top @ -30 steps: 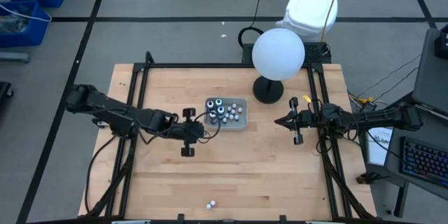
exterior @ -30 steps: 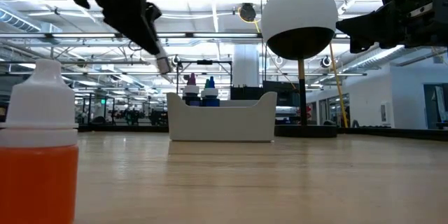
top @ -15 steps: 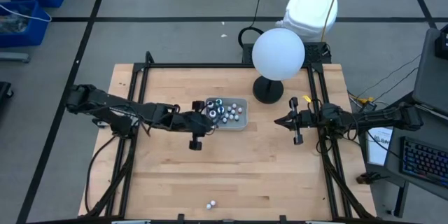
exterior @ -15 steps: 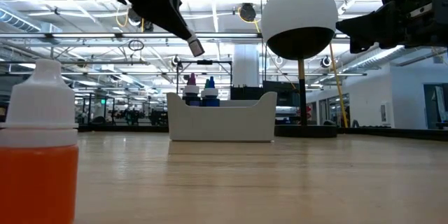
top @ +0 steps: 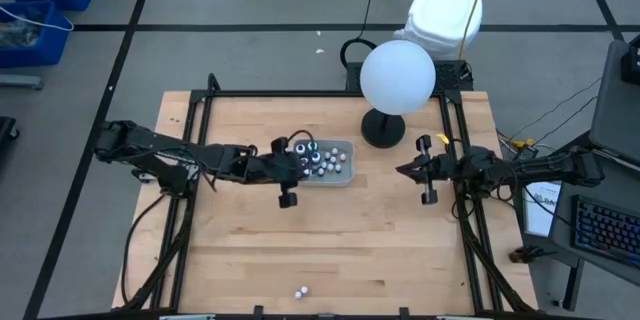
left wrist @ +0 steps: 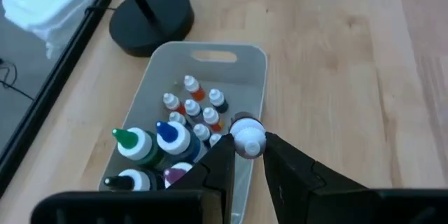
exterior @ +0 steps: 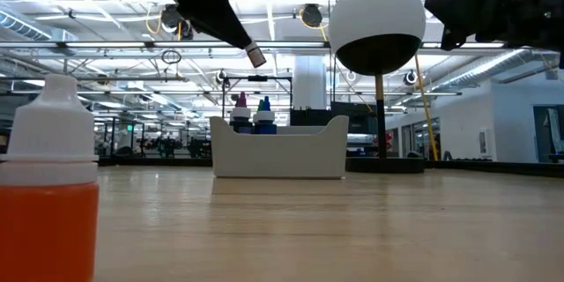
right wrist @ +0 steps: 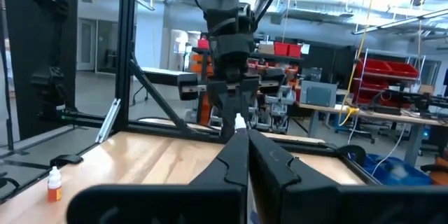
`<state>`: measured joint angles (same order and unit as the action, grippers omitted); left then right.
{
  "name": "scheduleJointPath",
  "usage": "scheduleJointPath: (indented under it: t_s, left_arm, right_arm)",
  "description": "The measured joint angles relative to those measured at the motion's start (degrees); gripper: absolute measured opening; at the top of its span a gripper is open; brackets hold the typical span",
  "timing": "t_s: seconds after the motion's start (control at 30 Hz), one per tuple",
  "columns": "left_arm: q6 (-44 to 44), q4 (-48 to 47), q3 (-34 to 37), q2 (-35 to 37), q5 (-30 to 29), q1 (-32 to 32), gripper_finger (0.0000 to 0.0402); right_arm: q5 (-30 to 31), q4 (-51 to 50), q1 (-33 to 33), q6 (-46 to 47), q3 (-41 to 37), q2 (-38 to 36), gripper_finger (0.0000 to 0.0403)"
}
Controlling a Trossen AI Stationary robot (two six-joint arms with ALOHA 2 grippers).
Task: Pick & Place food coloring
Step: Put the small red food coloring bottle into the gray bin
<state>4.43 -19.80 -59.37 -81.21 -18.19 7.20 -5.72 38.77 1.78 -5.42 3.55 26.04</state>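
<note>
The food coloring is a set of tiny bottles. Several [left wrist: 189, 112] stand in the grey tray [top: 345, 175], which also shows in the low view [exterior: 278, 152]. My left gripper [left wrist: 248, 148] hangs above the tray's left end [top: 299, 163], shut on one small white-capped bottle [left wrist: 247, 137]. Another bottle [top: 300, 291], orange with a white cap, stands alone near the table's near edge, close to the camera in the low view [exterior: 53, 185]. My right gripper [top: 402, 171] waits shut at the table's right side, raised off the wood. My left gripper pinches the small bottle [exterior: 256, 55] between its two fingertips, right at their free ends. The fingers [left wrist: 222, 155] slant down at it from the table's left side. The bottle is lifted clear, tilted, above the tray's left end.
A white globe [top: 397, 77] on a black stand [top: 381, 128] rises just beyond the tray's far right corner. A black frame [top: 300, 95] runs along the table's edges. Open wood [top: 340, 240] lies between the tray and the near edge.
My left gripper has carried the small bottle up and toward the table's right, from beside the tray to above its left end, and its fingers slant down less steeply. My right gripper has tipped its fingers slightly upward in place.
</note>
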Motion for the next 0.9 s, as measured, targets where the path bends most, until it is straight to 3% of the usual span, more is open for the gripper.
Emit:
scheduleJointPath:
  t_s: [0.2,0.4,0.57,0.9]
  left_arm:
    - [1.4,4.6,0.0,0.0,1.1,-4.0,0.0074]
    - [-1.3,12.6,-0.3,-1.2,10.4,-10.0,0.0074]
    - [-2.3,8.3,-5.8,-6.2,12.7,-13.3,0.0074]
    - [-10.1,-5.4,-24.7,-23.3,12.4,-14.6,0.0074]
  right_arm:
    - [0.1,0.0,0.0,-0.7,0.0,0.0,0.0]
    - [0.0,0.0,0.0,0.1,0.0,0.0,0.0]
    - [0.0,-0.9,0.0,0.2,0.0,0.1,0.0]
    - [-0.1,-2.2,0.0,0.2,0.0,0.5,0.0]
